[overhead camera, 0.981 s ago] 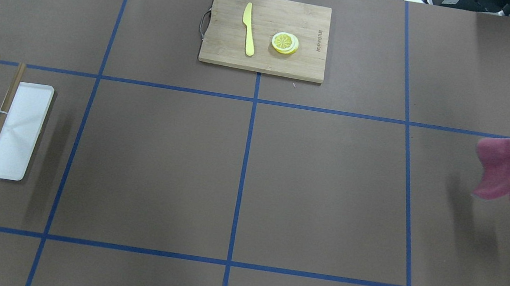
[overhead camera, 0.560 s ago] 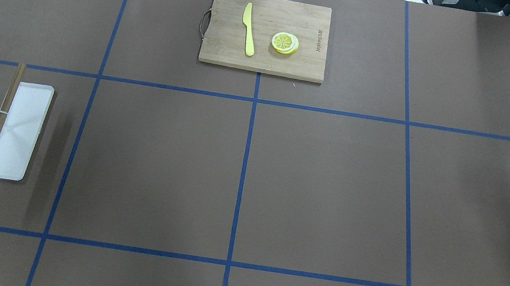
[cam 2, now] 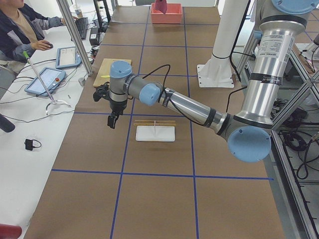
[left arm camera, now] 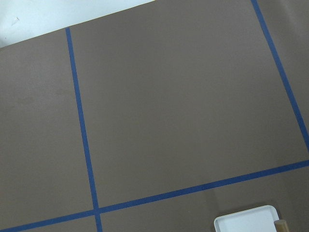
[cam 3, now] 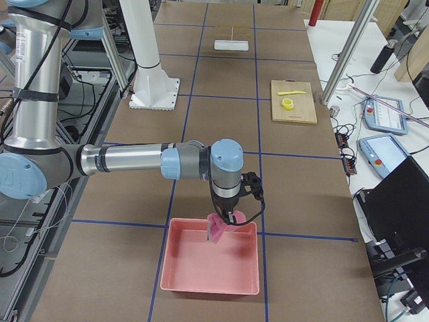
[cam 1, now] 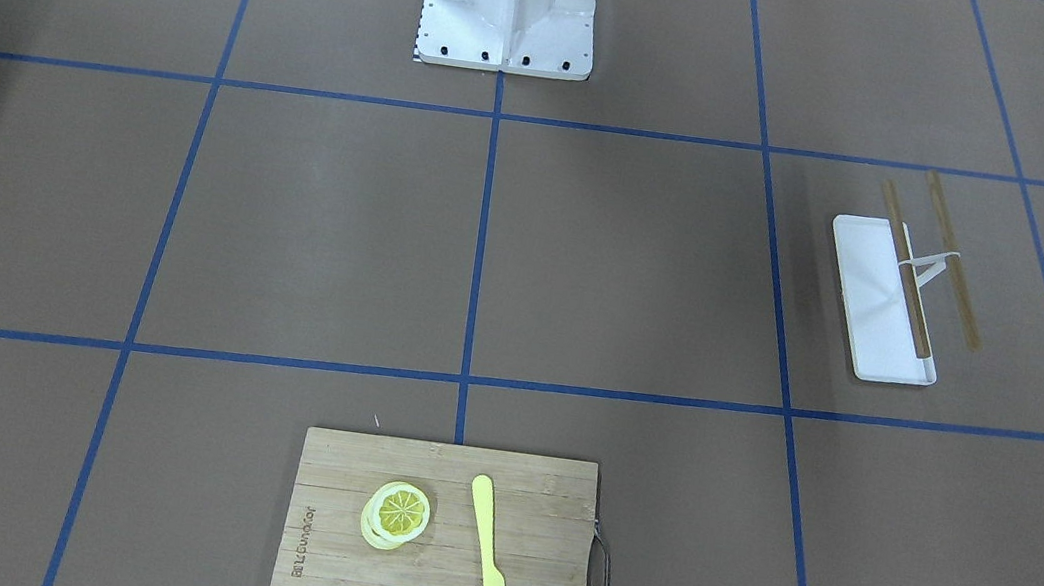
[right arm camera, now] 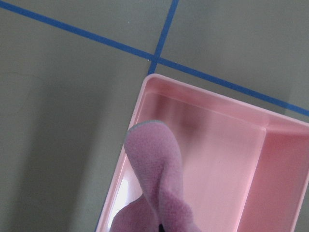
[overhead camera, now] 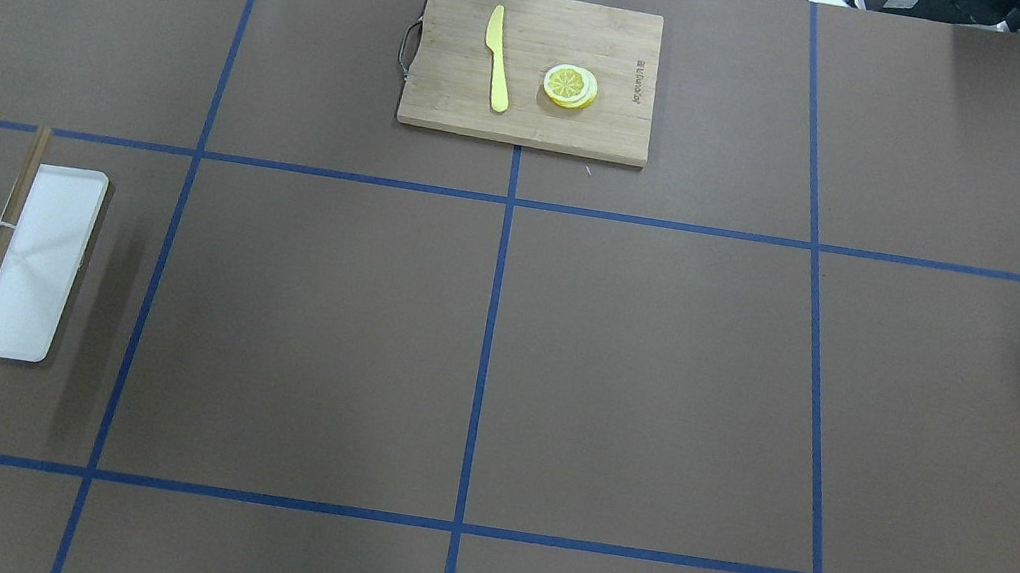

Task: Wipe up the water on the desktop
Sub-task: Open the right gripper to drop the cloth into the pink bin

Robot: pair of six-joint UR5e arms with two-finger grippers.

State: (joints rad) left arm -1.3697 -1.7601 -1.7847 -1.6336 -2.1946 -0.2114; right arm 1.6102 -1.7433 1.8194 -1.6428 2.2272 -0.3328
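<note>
Exterior right: cloth (cam 3: 216, 229) hangs under right gripper (cam 3: 231, 216), over bin's (cam 3: 201, 265) far rim.
Left gripper (cam 2: 112, 121): above desktop (cam 2: 89, 149), near tray (cam 2: 149, 134).
Jaws: cannot tell for either.

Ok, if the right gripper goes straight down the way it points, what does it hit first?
Probably the bin. The right gripper points down just inside its rim, so the cloth hanging under it would touch the bin floor first, or maybe brush the rim; depth is unclear.
</note>
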